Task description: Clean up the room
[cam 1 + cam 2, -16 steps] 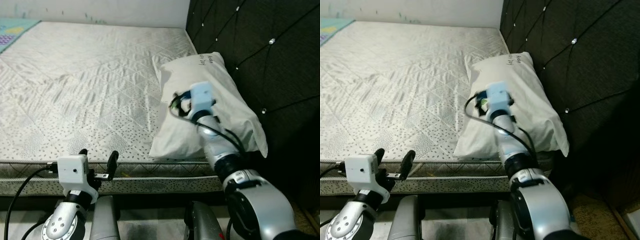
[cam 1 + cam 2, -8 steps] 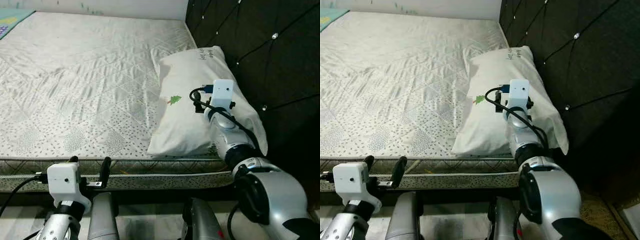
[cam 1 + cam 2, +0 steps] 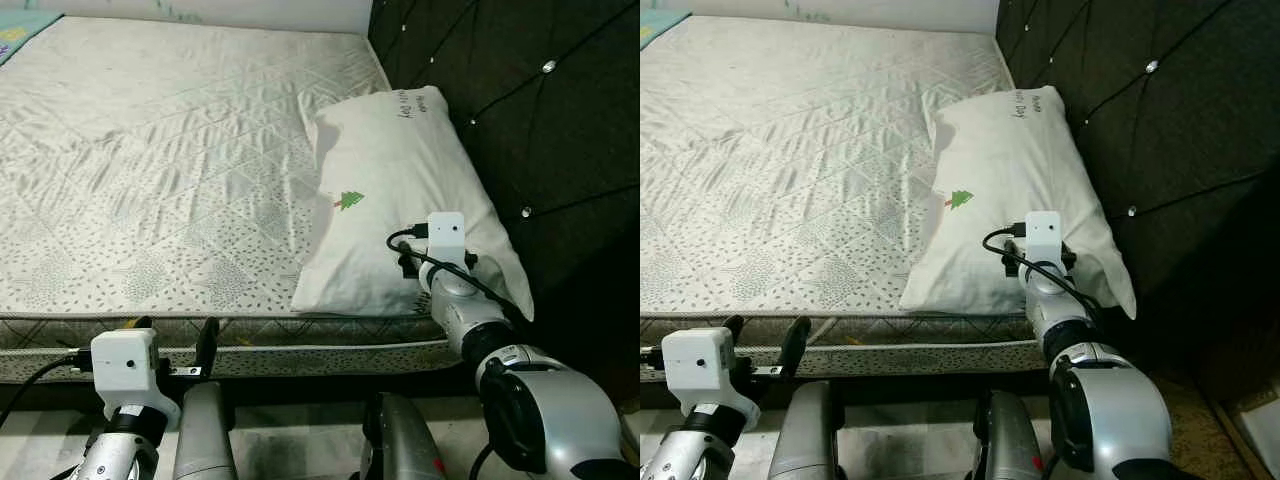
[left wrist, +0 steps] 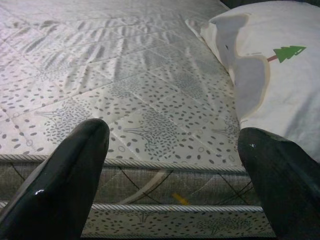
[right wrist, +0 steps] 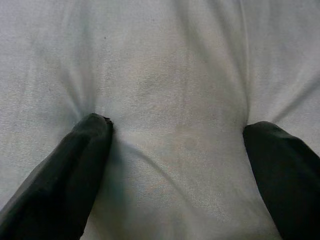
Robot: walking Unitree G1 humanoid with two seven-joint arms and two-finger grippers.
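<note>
A white pillow [image 3: 400, 170] with a small green tree print lies along the right side of the mattress [image 3: 150, 150], against the dark headboard. My right gripper [image 5: 175, 130] rests at the pillow's near end. It is open, and both black fingertips [image 5: 90, 135] press into the fabric, which puckers between them. My left gripper [image 3: 175, 335] hangs low in front of the mattress's front edge, open with nothing between its fingers [image 4: 75, 165]. The pillow [image 4: 280, 75] lies ahead of it, off to one side.
A dark tufted headboard [image 3: 540, 120] with shiny studs runs along the right. A colourful mat [image 3: 20, 20] shows at the far left corner. The mattress's piped front edge [image 4: 165, 165] is close before my legs.
My right arm has drawn back from over the pillow's middle to its near end and dropped lower, uncovering the tree print. The camera has tilted slightly. The left gripper sits a little lower.
</note>
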